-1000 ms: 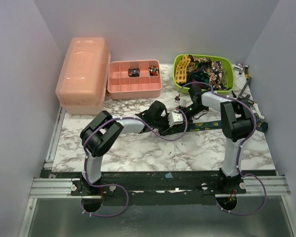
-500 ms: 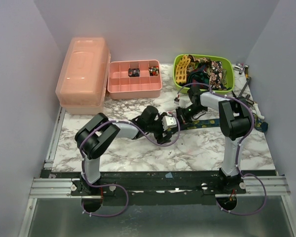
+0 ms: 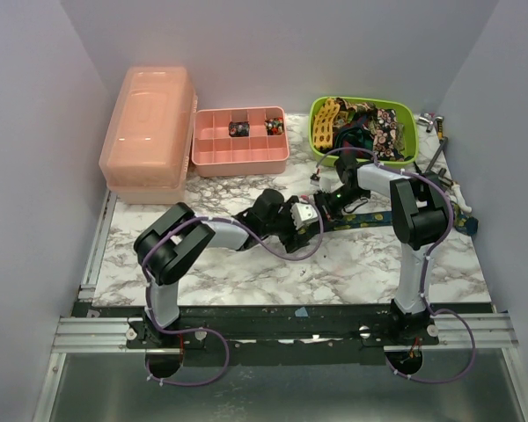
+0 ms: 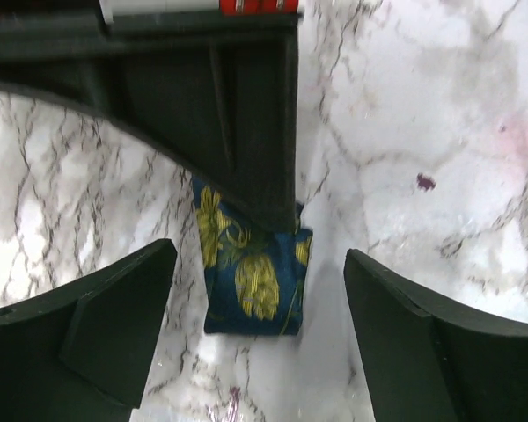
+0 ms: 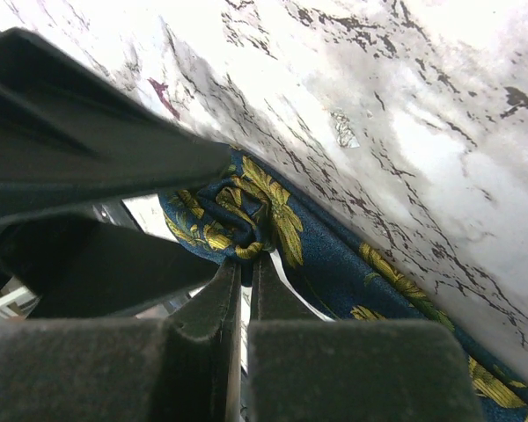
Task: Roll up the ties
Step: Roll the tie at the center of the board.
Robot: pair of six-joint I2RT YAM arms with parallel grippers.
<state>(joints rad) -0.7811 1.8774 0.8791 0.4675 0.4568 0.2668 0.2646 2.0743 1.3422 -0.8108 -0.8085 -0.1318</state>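
Left gripper point(image 4: 260, 257) fingers spread wide; bare marble gap each side of tie point(image 4: 255, 286) end. Right gripper point(image 5: 245, 264) pinched on roll, its finger lying over tie, blocking far side. Both arms crowd table point(image 3: 246, 272) centre. Near marble open. Back blocked: pink box point(image 3: 148, 132), tray point(image 3: 238, 163), basket point(image 3: 412, 123). Tools point(image 3: 440, 145) along right edge.

Navy tie point(image 4: 255, 281) with yellow flowers lies stretched flat, one end rolled.

— Any writing or numbers on your feeds?
— None I can read. A red-and-white patch point(image 4: 246, 5) sits at the top edge of my left wrist view, cropped, and no lettering shows on it.
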